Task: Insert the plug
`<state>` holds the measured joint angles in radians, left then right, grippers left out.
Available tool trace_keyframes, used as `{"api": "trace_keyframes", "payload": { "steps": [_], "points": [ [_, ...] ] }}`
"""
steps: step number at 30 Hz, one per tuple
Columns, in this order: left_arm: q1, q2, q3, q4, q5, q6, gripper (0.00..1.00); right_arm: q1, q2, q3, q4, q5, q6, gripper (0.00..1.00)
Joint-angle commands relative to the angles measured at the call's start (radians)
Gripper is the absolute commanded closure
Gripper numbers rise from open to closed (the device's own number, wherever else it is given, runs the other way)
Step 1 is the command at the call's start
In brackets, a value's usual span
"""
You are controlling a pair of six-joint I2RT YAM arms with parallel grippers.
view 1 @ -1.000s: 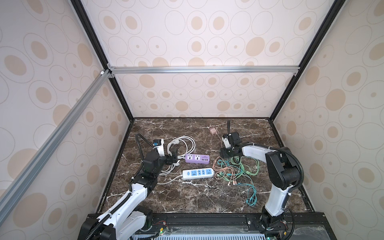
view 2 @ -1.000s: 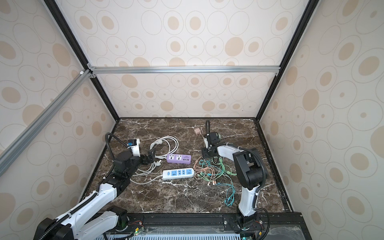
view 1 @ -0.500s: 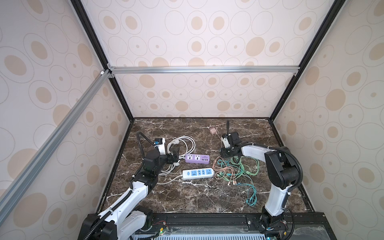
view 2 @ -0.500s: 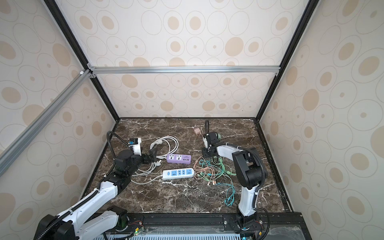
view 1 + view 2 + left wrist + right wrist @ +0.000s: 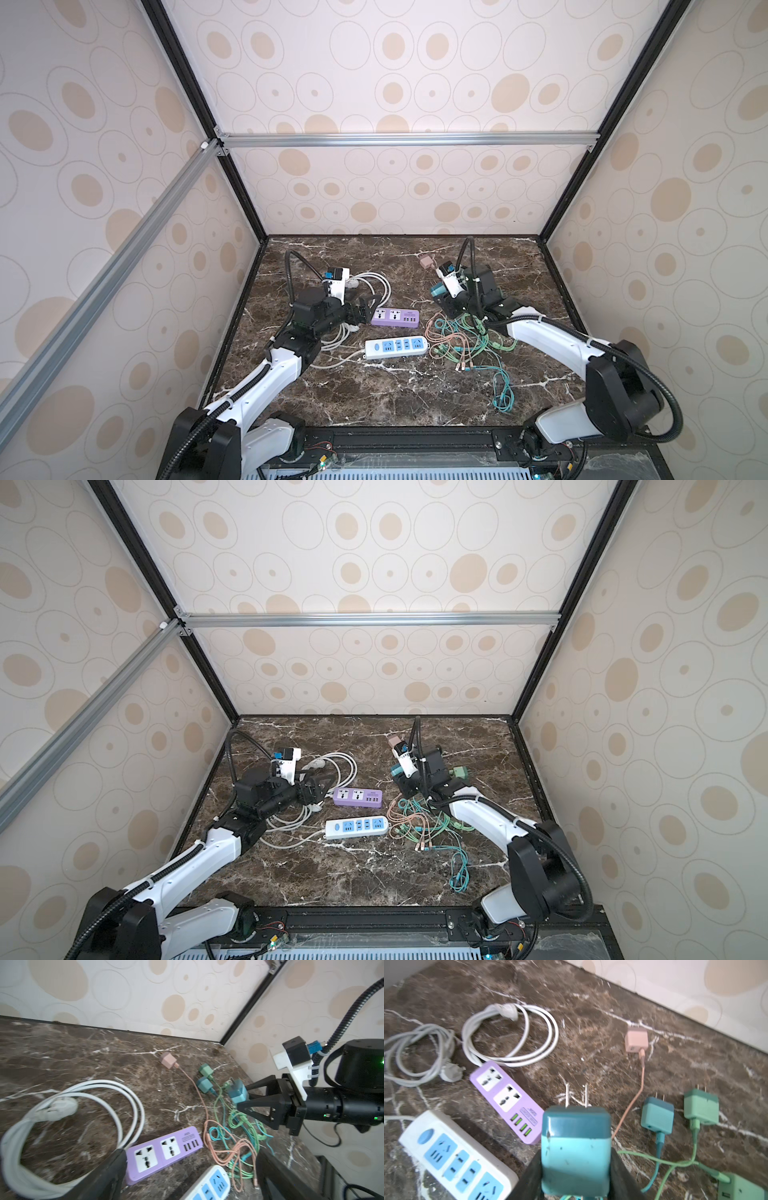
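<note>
On the marble table (image 5: pixel 374 395): white power strip (image 5: pixel 396 347) at 6 o'clock of the purple power strip (image 5: pixel 395 318). At the purple one's 9 o'clock, just beside it, left gripper (image 5: pixel 365 311) with jaws spread wide. At its 2 o'clock, right gripper (image 5: pixel 243 1096) pinching the teal plug (image 5: pixel 576 1142) (prongs bare, raised off the marble).

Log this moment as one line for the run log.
right gripper: shut on teal plug, prongs exposed | left gripper: open beside purple power strip | insertion: not yet done
</note>
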<state>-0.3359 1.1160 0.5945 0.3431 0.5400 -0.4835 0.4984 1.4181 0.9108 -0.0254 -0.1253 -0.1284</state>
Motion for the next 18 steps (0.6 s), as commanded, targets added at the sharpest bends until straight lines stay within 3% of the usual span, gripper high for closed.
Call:
{"api": "trace_keyframes", "payload": {
  "steps": [1, 8, 18],
  "points": [
    [-0.015, 0.021, 0.080, 0.053, 0.173, -0.048, 0.04, 0.040, -0.067, -0.040, 0.066, -0.033, -0.106, 0.79],
    [-0.073, 0.096, 0.159, 0.066, 0.303, -0.081, 0.12, 0.121, -0.173, -0.105, 0.146, -0.046, -0.190, 0.80],
    [-0.155, 0.218, 0.249, 0.069, 0.381, -0.113, 0.28, 0.188, -0.235, -0.111, 0.142, -0.023, -0.261, 0.80]
  ]
}}
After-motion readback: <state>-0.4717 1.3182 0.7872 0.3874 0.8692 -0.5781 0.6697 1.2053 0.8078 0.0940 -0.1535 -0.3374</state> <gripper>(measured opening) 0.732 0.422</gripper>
